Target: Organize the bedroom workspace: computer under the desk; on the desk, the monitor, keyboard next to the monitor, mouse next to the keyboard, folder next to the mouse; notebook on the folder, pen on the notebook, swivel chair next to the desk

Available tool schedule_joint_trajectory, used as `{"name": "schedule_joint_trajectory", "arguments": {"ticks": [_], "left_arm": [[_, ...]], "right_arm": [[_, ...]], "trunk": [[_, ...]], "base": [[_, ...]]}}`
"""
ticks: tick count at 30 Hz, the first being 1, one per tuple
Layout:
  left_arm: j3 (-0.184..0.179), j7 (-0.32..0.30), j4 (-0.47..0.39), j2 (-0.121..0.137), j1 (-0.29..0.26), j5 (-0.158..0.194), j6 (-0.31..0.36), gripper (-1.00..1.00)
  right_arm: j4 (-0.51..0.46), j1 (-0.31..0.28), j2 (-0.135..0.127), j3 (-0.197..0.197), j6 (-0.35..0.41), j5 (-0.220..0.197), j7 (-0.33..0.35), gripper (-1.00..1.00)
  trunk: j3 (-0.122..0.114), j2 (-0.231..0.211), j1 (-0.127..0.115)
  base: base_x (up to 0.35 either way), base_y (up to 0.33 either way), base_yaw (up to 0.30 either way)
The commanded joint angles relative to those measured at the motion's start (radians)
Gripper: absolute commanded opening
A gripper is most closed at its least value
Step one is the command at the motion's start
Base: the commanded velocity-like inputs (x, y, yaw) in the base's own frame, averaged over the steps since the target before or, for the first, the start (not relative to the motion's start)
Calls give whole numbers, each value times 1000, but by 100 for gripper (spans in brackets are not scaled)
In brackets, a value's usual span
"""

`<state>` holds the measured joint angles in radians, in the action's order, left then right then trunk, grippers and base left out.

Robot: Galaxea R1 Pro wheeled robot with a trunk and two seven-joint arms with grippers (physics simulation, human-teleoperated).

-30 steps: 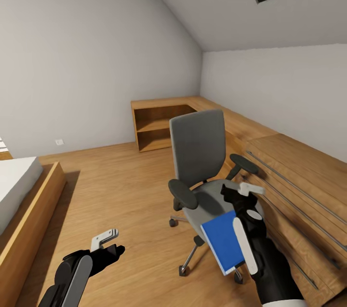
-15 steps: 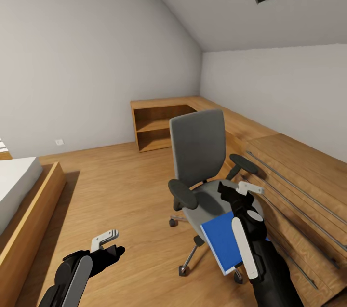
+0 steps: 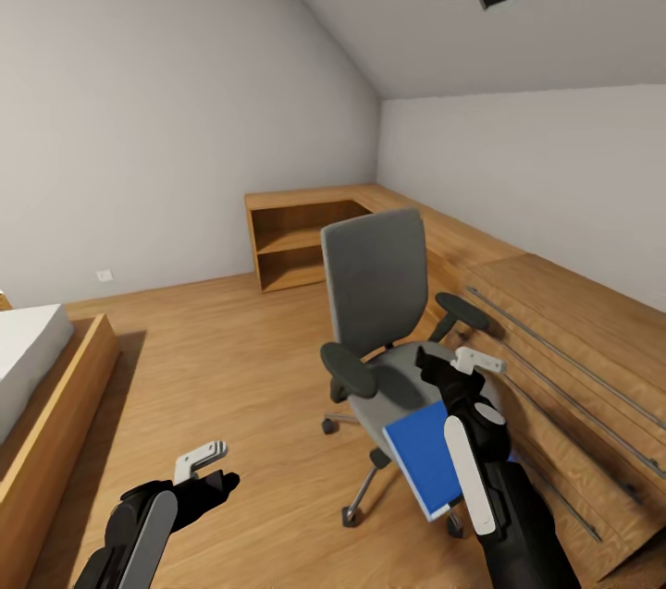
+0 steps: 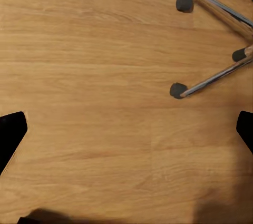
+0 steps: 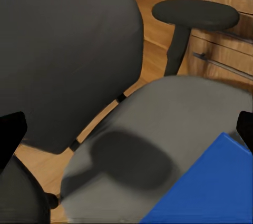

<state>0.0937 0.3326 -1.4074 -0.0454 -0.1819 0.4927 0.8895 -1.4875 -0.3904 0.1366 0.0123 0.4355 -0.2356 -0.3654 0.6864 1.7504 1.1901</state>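
Note:
The grey swivel chair (image 3: pixel 379 293) stands mid-room, its back toward the far wall. A bright blue folder (image 3: pixel 424 455) lies on the front of its seat and overhangs the edge. My right gripper (image 3: pixel 453 365) hovers open just above the seat, behind the folder. In the right wrist view the right gripper (image 5: pixel 126 129) has its fingertips wide apart over the grey seat (image 5: pixel 174 113), and the folder (image 5: pixel 211 192) shows as a blue corner. My left gripper (image 3: pixel 211 471) is open and empty, low over the floor left of the chair. In the left wrist view it (image 4: pixel 126 129) faces bare floor.
A light oak low cabinet (image 3: pixel 305 233) with open shelves runs along the far wall and the right side, with drawer rails (image 3: pixel 555 358) close to the right of the chair. A bed (image 3: pixel 37 376) stands at the left. Chrome chair legs (image 4: pixel 216 76) with castors show beside the left gripper.
The head camera has turned slightly, shifting the whole scene left. My right gripper has edged a little further over the seat. The left arm is unchanged.

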Motion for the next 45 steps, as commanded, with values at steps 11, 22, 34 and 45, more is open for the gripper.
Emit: {"name": "schedule_joint_trajectory", "arguments": {"ticks": [11, 22, 34, 45], "left_arm": [[1, 8, -1, -1, -1, 9, 3, 100], [1, 8, -3, -1, -1, 8, 1, 100], [-3, 4, -107, -3, 12, 11, -6, 100], [-12, 10, -145, -6, 13, 12, -7, 100]], "right_arm": [[2, -1, 1, 0, -4, -26, -9, 100], [21, -1, 0, -3, -9, -90, -10, 100], [42, -1, -3, -7, -11, -98, -5, 100], [162, -1, -6, -193, -15, -356, 14, 100]], "trunk": [[1, 1, 0], [4, 1, 0], [5, 1, 0], [36, 71, 38]], "base": [[-135, 286, -151], [-112, 306, -186], [-69, 163, -12], [-1, 2, 0]]}}
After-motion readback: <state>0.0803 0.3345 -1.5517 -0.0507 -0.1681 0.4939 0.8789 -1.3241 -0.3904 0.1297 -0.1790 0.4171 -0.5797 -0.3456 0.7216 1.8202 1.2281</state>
